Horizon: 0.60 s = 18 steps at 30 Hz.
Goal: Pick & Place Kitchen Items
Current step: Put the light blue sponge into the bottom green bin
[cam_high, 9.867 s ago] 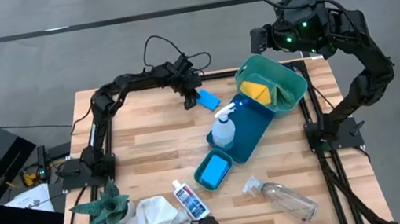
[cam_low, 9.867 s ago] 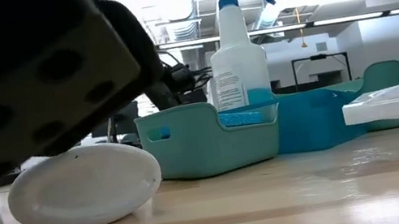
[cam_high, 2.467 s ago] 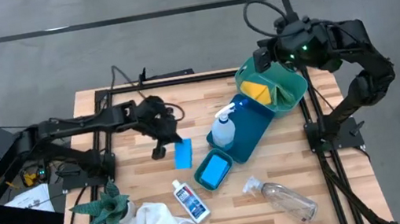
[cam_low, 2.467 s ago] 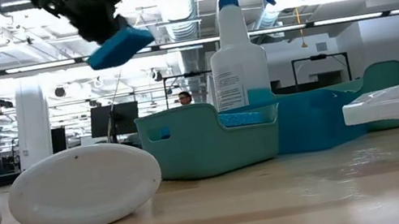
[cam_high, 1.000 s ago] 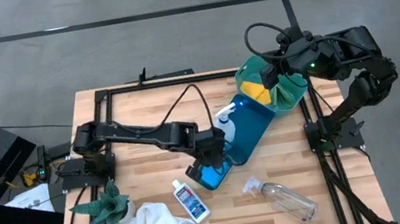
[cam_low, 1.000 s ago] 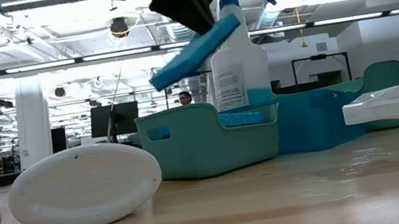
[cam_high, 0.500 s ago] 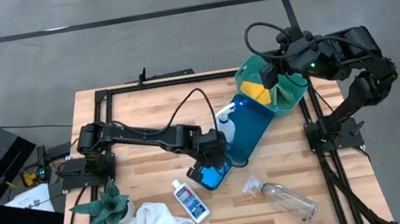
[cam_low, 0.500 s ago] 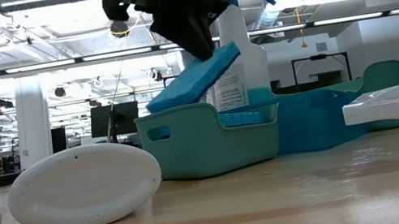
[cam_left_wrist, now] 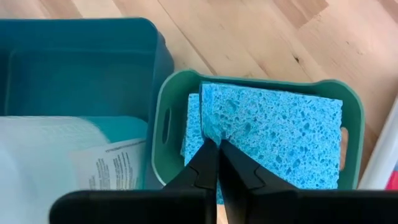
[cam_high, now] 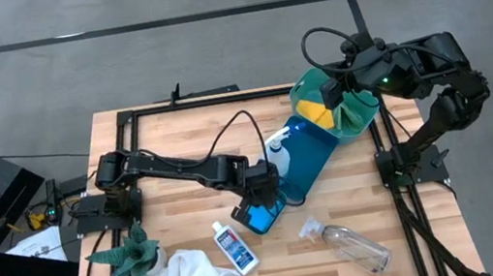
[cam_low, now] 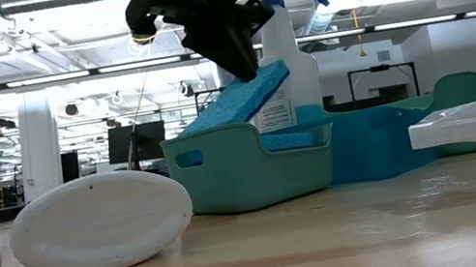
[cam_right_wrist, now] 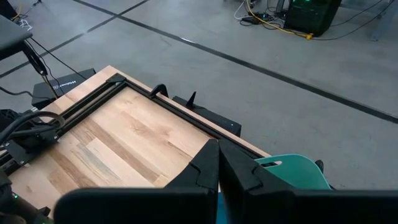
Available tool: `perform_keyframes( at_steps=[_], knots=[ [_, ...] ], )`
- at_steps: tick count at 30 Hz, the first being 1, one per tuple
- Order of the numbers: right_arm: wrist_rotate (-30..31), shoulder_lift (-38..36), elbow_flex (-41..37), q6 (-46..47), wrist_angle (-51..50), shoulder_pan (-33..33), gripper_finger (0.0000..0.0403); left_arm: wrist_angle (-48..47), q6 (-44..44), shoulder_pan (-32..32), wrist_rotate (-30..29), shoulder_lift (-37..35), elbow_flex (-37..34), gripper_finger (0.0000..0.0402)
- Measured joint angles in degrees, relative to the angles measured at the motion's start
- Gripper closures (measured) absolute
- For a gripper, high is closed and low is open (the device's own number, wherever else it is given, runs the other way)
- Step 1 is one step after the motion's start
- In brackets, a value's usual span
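While pinched, blue sponge [cam_left_wrist: 273,134] tilted inside small teal bin [cam_left_wrist: 163,118] rim.

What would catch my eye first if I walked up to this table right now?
Probably the left gripper, shut on a blue sponge and holding it tilted over a small teal bin near the table's middle, where another sponge already lies. Right behind that bin a white spray bottle with a blue trigger stands in a bigger blue tray. The right gripper waits, shut, above a green tub at the far right corner.
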Motion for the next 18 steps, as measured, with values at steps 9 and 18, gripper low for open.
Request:
perform_keyframes(
  at_steps=[9,18],
  knots=[
    [0.00,0.00,0.00,0.00,0.00,0.00,0.0402,0.27,-1.07,0.00,0.02,0.00,0.02,0.0397],
    [-0.02,0.00,0.00,0.00,-0.02,0.00,0.0402,0.25,-1.07,0.00,0.04,0.01,0.02,0.0396]
  ],
)
